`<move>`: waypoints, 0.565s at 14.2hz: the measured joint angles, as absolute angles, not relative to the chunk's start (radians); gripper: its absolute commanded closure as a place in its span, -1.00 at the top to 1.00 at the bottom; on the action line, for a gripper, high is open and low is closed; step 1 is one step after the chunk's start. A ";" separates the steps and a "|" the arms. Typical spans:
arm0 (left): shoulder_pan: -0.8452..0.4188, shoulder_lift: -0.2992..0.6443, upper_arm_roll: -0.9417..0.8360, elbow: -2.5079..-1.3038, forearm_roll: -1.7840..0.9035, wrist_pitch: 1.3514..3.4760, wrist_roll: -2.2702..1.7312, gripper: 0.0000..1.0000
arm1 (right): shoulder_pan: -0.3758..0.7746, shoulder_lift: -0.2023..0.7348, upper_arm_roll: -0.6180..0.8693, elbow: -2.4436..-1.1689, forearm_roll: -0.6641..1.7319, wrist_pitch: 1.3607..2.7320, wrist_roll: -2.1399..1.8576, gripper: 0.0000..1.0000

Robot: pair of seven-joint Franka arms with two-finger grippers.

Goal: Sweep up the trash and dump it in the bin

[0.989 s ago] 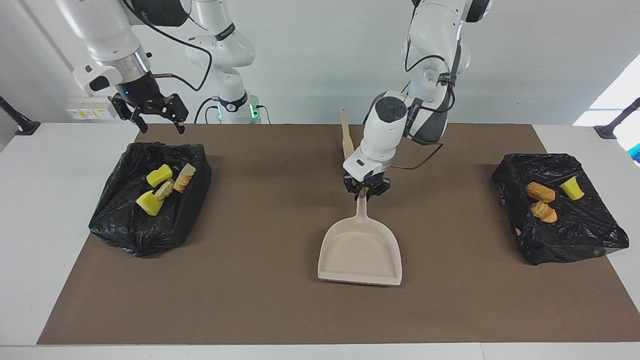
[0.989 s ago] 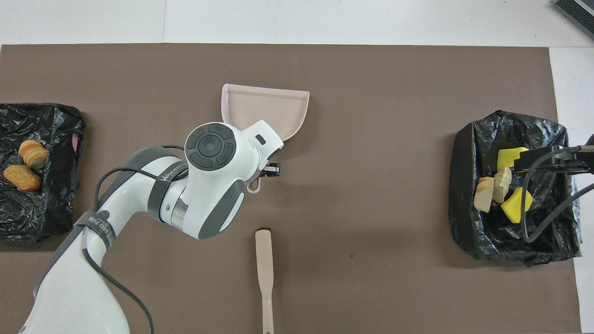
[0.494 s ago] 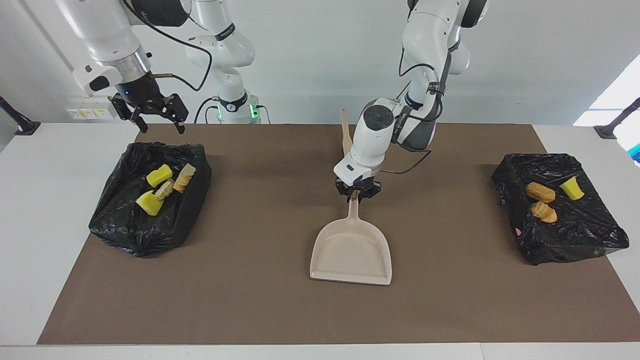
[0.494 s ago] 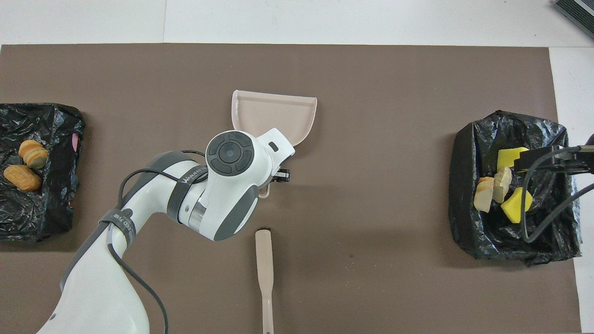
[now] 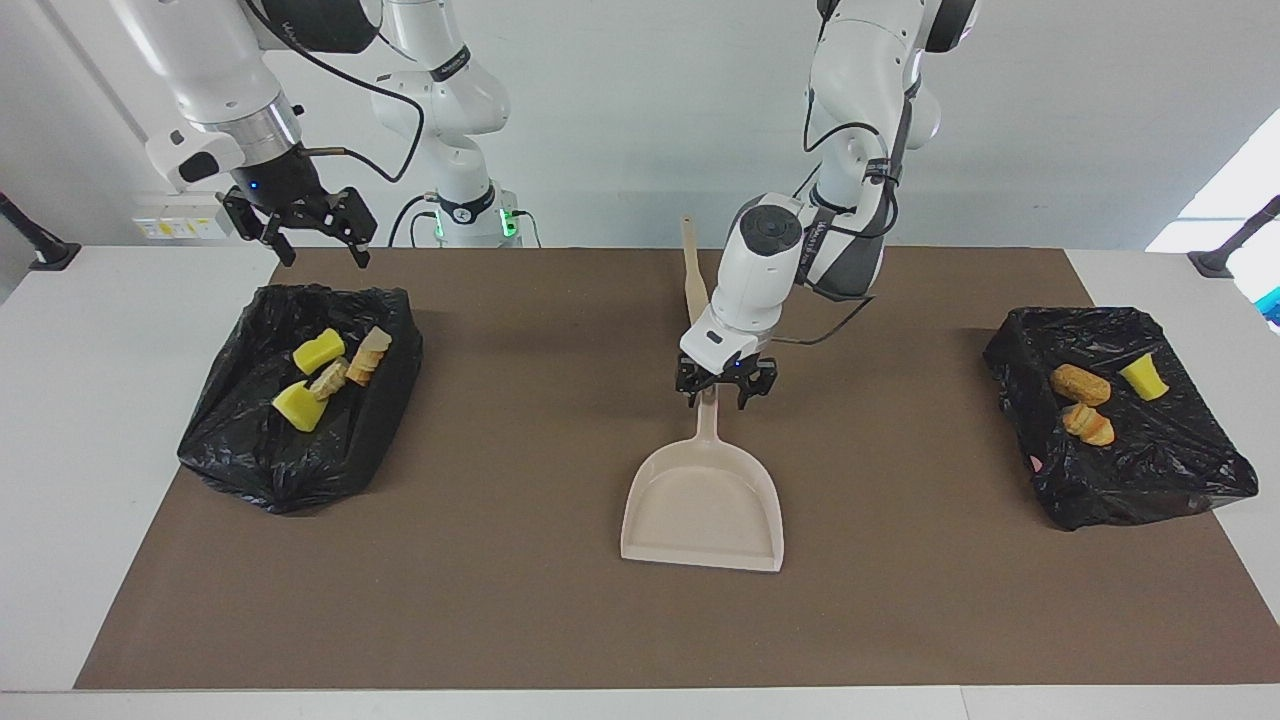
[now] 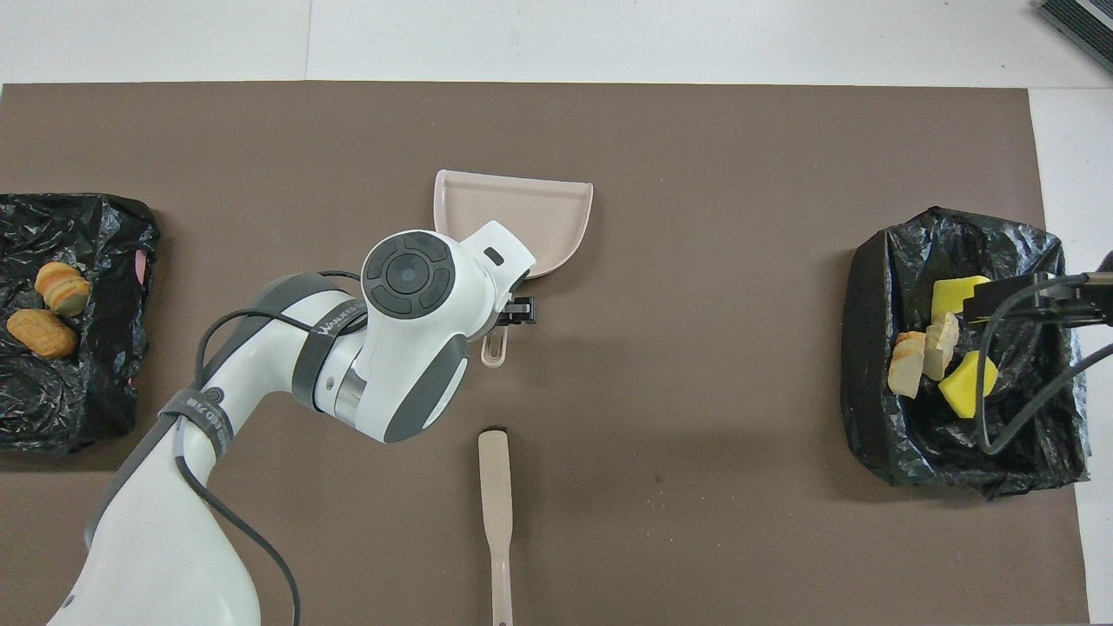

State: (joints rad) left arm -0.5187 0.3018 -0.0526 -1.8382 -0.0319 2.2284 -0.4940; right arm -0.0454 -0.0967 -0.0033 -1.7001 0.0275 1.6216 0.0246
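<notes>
Seven scraps (image 5: 322,372), yellow/tan/orange, in bags. L gripper (image 5: 724,392) fingers apart, apparently off dustpan (image 5: 702,497) handle; R gripper (image 5: 312,238) fingers apart.

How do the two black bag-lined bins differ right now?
The black bag-lined bin at the right arm's end holds two yellow sponge chunks and tan bread lumps, with the right gripper open above it. The black bag-lined bin at the left arm's end holds one yellow chunk and two orange-brown lumps.
</notes>
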 measured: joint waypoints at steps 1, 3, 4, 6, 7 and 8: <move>-0.506 0.290 -0.050 -1.833 -0.032 2.198 -0.495 1.00 | -0.045 -0.097 -0.003 -1.700 0.028 1.622 0.025 1.00; -0.474 0.270 -0.047 -1.820 -0.032 2.157 -0.494 1.00 | -0.045 -0.097 -0.003 -1.700 0.028 1.622 0.025 1.00; -0.455 0.261 -0.047 -1.817 -0.032 2.150 -0.493 1.00 | -0.045 -0.097 -0.003 -1.700 0.028 1.622 0.025 1.00; -0.409 0.239 -0.045 -1.812 -0.032 2.140 -0.489 1.00 | -0.045 -0.097 -0.003 -1.700 0.028 1.622 0.025 1.00; -0.386 0.225 -0.044 -1.811 -0.031 2.125 -0.478 1.00 | -0.045 -0.097 -0.003 -1.700 0.028 1.622 0.025 1.00; -0.359 0.207 -0.044 -1.810 -0.031 2.102 -0.452 1.00 | -0.045 -0.097 -0.003 -1.700 0.028 1.622 0.025 1.00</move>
State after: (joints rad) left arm -0.3593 0.2071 -0.0440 -1.8104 -0.0312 2.1016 -0.4522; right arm -0.0454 -0.0967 -0.0033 -1.7001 0.0275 1.6216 0.0246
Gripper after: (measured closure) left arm 0.000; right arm 0.000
